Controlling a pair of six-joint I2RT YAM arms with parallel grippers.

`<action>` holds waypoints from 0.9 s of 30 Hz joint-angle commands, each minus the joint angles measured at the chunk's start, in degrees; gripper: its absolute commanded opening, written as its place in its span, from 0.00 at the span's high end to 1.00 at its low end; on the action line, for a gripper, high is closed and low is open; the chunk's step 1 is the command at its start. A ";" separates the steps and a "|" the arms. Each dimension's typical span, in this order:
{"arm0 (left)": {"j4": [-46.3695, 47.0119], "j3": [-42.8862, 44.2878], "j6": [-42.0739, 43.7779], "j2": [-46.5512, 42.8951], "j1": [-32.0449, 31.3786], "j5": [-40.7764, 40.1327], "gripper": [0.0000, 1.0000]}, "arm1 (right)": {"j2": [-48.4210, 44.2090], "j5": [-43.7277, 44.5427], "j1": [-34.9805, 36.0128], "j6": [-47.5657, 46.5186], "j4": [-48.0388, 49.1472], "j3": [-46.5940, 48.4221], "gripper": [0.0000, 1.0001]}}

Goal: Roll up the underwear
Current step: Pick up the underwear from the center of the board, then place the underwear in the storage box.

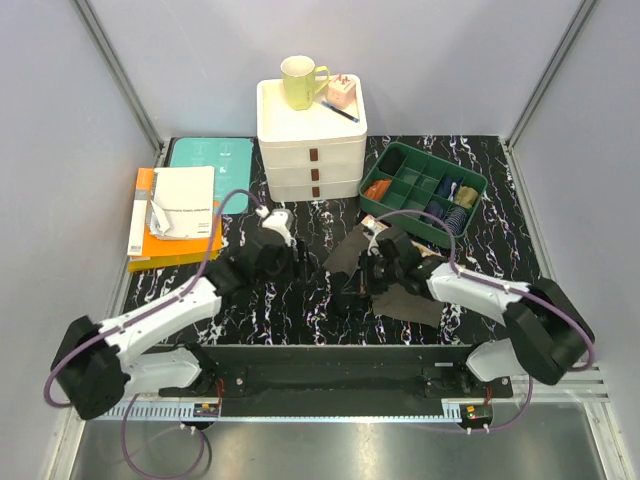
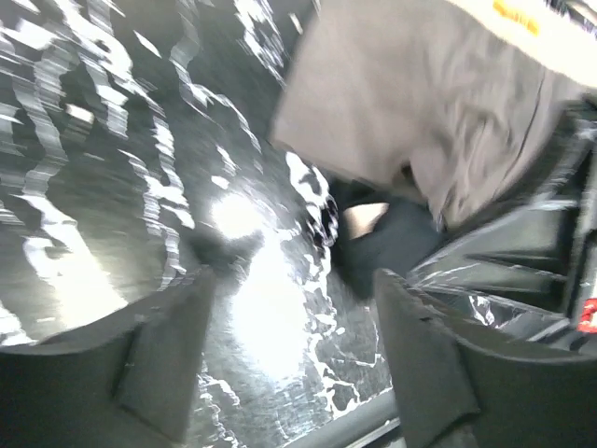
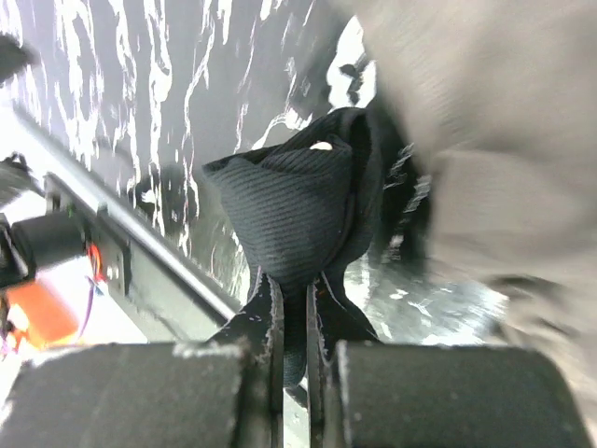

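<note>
Near edge: both arms reach in from their bases toward mid-table.

Right gripper: jaws pressed together on a fold of the black sock. The cloth bunches above the fingertips in a loose, cone-like curl. Whether it clears the black marbled mat cannot be told.

Left gripper: fingers spread wide with nothing between them, well above bare mat just beside the garments. Both wrist views are blurred, so fine detail is unreliable.

Mid-table: the olive-brown underwear lies to the right of the left gripper, mostly flat, with a pale waistband at its far edge. In the overhead view it sits under and around the right gripper, partly hidden. The black sock touches or overlaps it; which lies on top cannot be told.

Far side: white drawer unit with a mug on top, green organiser tray to its right, books to its left. None is involved.

Judgement: the step in hand is moving the black sock, early to middle. The sock is loose, not a finished bundle. The olive-brown pair looks unrolled.

The next move likely calls for the right gripper to hold its pinch while moving the sock. Care is needed not to snag the olive-brown pair alongside.
</note>
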 commanded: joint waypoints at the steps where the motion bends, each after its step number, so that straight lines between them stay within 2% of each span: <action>1: -9.72 6.63 1.24 -4.95 6.80 0.52 0.20 | -6.98 8.35 -5.11 -4.87 -16.48 9.47 1.00; 3: -12.91 8.83 2.46 -6.18 9.45 2.26 0.12 | -8.56 13.61 -8.27 -6.28 -23.14 14.90 1.00; 4: -15.62 10.67 3.17 -6.62 11.81 2.80 0.09 | -8.74 19.03 -9.07 -6.98 -25.10 16.85 1.00; 5: -16.69 11.65 3.87 -6.98 12.97 3.07 0.01 | -8.74 22.13 -9.86 -8.03 -26.86 18.78 1.00; 11: -20.75 16.49 10.37 -7.95 18.68 3.33 0.01 | -2.78 29.62 -18.73 -11.81 -32.49 32.14 1.00; 18: -20.75 18.51 12.14 -5.93 23.35 5.53 0.01 | 12.59 35.25 -23.92 -12.96 -36.63 47.69 1.00; 27: -20.48 18.51 13.55 -6.98 24.23 2.63 0.01 | 24.38 35.60 -27.18 -8.31 -38.12 56.76 1.00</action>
